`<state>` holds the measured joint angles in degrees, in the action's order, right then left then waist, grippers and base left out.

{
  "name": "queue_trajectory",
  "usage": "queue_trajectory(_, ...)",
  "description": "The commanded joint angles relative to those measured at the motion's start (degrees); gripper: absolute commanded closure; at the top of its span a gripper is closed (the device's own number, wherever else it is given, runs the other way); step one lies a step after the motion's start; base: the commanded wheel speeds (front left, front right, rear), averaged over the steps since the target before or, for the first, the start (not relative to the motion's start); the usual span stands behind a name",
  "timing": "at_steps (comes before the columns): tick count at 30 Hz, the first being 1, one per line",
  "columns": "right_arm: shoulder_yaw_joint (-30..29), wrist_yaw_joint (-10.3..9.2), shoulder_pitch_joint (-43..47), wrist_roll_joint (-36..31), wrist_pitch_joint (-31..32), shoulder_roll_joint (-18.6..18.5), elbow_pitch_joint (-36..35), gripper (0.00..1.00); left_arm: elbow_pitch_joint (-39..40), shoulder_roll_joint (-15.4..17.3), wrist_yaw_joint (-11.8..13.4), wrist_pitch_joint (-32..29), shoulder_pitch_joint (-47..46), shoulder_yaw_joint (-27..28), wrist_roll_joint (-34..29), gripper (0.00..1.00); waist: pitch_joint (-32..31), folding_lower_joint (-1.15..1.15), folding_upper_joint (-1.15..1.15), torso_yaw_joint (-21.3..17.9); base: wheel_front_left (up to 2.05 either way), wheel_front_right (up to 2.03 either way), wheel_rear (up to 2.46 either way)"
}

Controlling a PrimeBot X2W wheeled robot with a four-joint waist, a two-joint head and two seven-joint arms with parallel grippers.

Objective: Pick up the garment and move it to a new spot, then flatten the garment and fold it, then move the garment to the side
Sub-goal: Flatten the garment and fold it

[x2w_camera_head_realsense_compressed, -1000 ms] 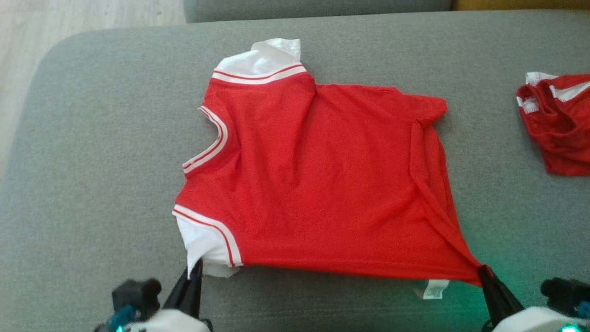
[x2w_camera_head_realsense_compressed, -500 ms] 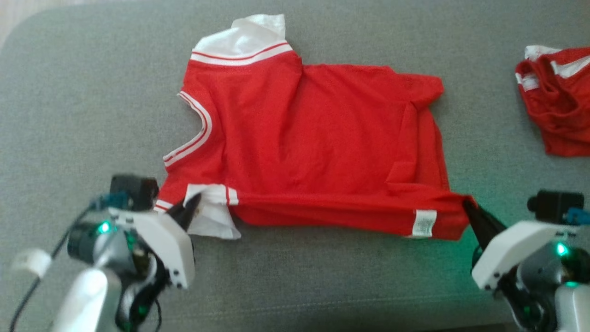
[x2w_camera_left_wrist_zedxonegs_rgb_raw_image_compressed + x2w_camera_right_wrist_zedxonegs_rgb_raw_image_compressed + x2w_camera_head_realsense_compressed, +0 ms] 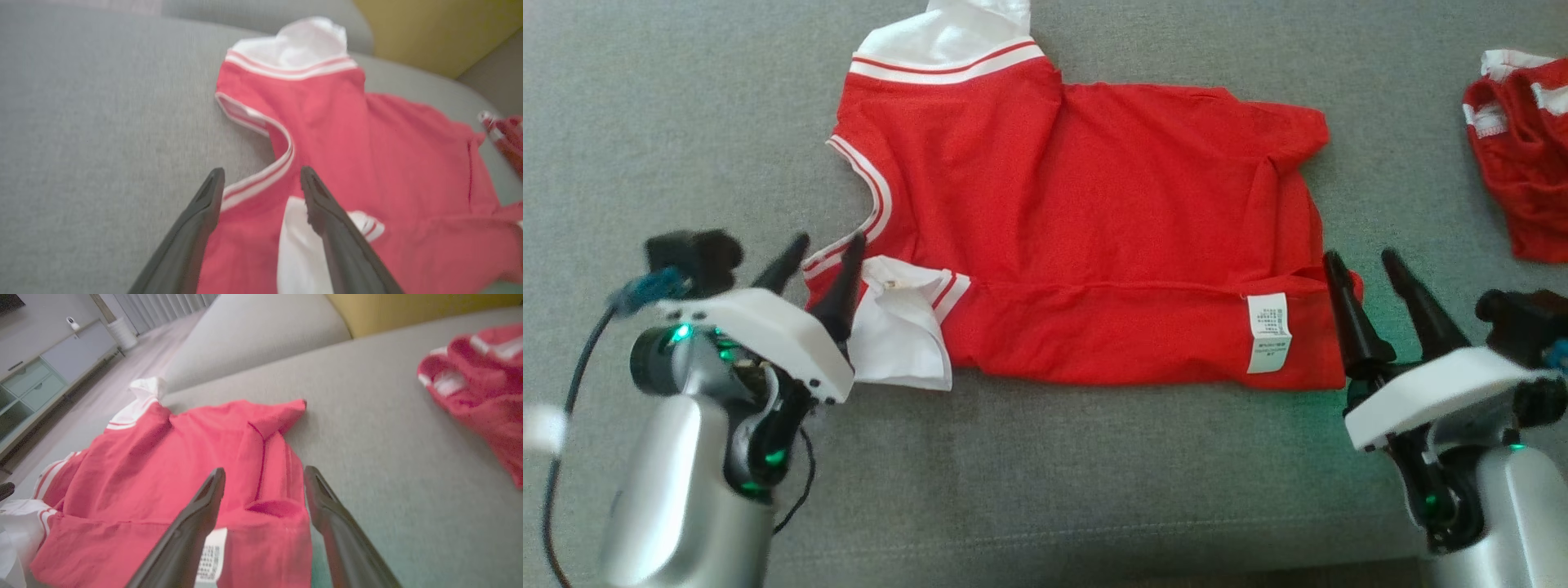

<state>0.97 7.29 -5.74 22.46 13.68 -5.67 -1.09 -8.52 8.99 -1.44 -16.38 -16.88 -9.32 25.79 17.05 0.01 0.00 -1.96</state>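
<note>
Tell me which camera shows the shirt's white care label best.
Head view: the care label lies flat and whole on the shirt's folded edge. Right wrist view has it blurred, partly behind a finger; left wrist view has it all but out of frame.

The light is soft and even, with only faint shadows under the red garment [image 3: 1094,204]. A green glow lies on the grey cushion [image 3: 1094,457] next to the right gripper [image 3: 1360,256]. The head view is a little soft. Both wrist views are blurred, pale in colour and bent at the edges.
</note>
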Motion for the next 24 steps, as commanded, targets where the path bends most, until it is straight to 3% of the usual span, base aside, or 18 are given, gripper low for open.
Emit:
queue_trajectory(1,1.81,0.20,-1.39,-1.40,-3.10,-1.44,-2.36,0.00,2.29,0.35,0.73,3.27,-1.03,2.75,-0.86,0.00,0.11,-0.01,0.00,0.02,0.00,0.00,0.00)
queue_trajectory(5,3.24,0.20,0.44,-7.38,-15.45,-2.68,-2.82,0.00,4.14,-1.29,4.73,17.78,2.62,3.77,-6.29,0.00,-0.06,-0.01,0.00,0.14,0.00,0.00,0.00)
queue_trajectory(9,2.39,0.20,2.93,-11.31,-21.98,-2.10,-2.63,0.00,5.86,-2.27,8.31,27.43,7.71,3.78,-10.46,0.00,-1.04,-0.01,0.00,0.28,0.00,0.00,0.00)
queue_trajectory(16,0.59,0.20,8.87,-13.30,-23.43,0.13,-3.49,0.00,10.32,-3.38,10.99,31.13,16.35,2.35,-14.61,0.00,-3.63,-0.01,0.00,0.73,0.00,0.00,0.00)
queue_trajectory(24,0.47,0.20,11.86,-13.09,-22.50,1.35,-4.28,0.00,9.90,-4.02,8.94,31.35,20.66,1.62,-15.17,0.00,-5.13,-0.01,0.00,1.31,0.00,0.00,0.00)
